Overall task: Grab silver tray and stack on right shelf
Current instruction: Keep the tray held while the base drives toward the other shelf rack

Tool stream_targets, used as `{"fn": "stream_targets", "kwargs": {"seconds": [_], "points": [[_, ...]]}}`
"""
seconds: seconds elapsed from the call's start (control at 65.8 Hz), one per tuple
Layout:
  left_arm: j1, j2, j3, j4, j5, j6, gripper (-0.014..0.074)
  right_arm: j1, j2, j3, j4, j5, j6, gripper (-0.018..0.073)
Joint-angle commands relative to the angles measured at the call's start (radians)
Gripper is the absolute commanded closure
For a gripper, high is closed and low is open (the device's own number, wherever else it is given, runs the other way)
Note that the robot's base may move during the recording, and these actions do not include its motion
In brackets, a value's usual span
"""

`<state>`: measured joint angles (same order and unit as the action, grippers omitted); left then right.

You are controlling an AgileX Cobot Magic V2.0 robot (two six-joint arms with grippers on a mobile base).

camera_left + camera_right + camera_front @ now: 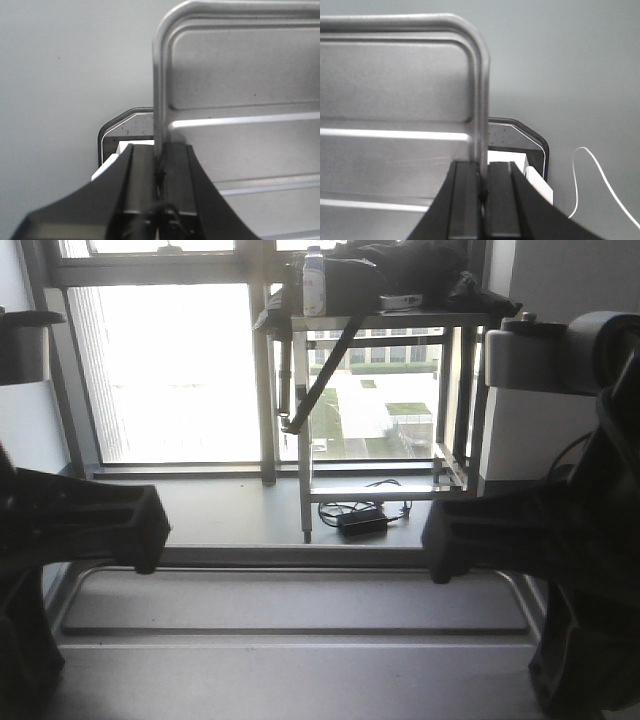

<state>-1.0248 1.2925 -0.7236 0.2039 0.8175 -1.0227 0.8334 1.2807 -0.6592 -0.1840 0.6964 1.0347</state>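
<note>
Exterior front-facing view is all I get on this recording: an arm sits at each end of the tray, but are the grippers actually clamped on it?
Observer: On the left, yes. The left gripper is shut on the rim of the silver tray.
Operator: And the right?
Observer: The right gripper pinches the opposite rim, just below a rounded corner.
Operator: Anything near that side?
Observer: A dark object with clipped corners shows just outside that rim, with a thin white cable looping beside it.
</note>
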Motion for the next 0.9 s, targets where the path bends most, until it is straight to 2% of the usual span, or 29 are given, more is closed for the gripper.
{"fn": "stream_targets", "kwargs": {"seconds": [0.0,0.882], "points": [[-0.008,-0.027,-0.015,0.028,0.049,0.019,0.0697,-0.004,-0.028,-0.021,-0.054,0.014,-0.009,0.0501],[-0.008,-0.027,-0.015,0.028,0.049,0.019,0.0697,-0.004,-0.028,-0.021,-0.054,0.014,-0.009,0.0501]]}}
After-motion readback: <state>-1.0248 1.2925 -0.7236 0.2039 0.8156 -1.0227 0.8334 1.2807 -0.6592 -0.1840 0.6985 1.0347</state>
